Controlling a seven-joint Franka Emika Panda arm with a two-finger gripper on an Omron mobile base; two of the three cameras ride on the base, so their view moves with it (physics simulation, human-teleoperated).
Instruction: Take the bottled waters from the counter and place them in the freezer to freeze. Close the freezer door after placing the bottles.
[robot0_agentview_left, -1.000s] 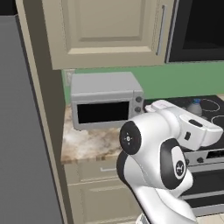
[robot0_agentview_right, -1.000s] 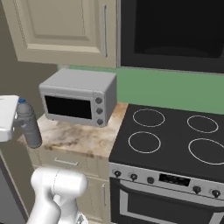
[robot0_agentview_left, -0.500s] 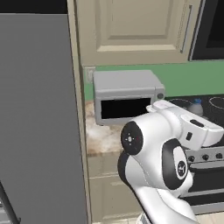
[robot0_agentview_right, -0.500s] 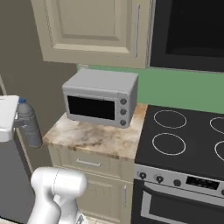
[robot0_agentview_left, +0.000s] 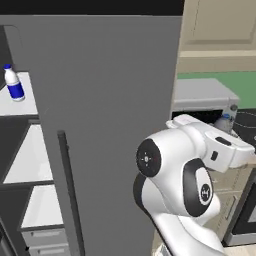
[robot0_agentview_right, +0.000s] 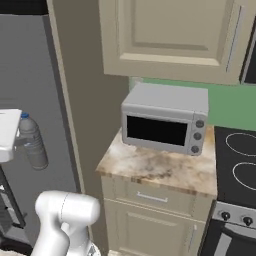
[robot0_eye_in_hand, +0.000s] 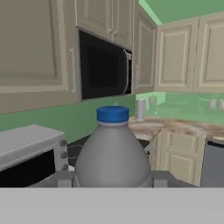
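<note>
My gripper (robot0_agentview_right: 20, 142) is shut on the translucent grey bottled water (robot0_agentview_right: 33, 143), held upright in the air left of the counter (robot0_agentview_right: 150, 167) and in front of the grey fridge. In the hand view this bottle (robot0_eye_in_hand: 113, 153) with its blue cap stands between my fingers (robot0_eye_in_hand: 65, 180). From the left base view its top (robot0_agentview_left: 227, 117) peeks out behind the white hand. The white bottled water with the blue label (robot0_agentview_left: 14, 84) stands on an upper white shelf of the open freezer (robot0_agentview_left: 22, 165). The freezer door is out of view.
The plain grey fridge door (robot0_agentview_left: 115, 125) with a dark bar handle (robot0_agentview_left: 69, 192) is closed right of the freezer. A grey microwave (robot0_agentview_right: 165, 120) sits on the counter under cream wall cabinets (robot0_agentview_right: 170, 37). The black stovetop (robot0_agentview_right: 237, 160) lies to the right.
The whole picture has shifted: the base has driven left, bringing the fridge and open freezer into view. The grey bottle stays in my shut gripper.
</note>
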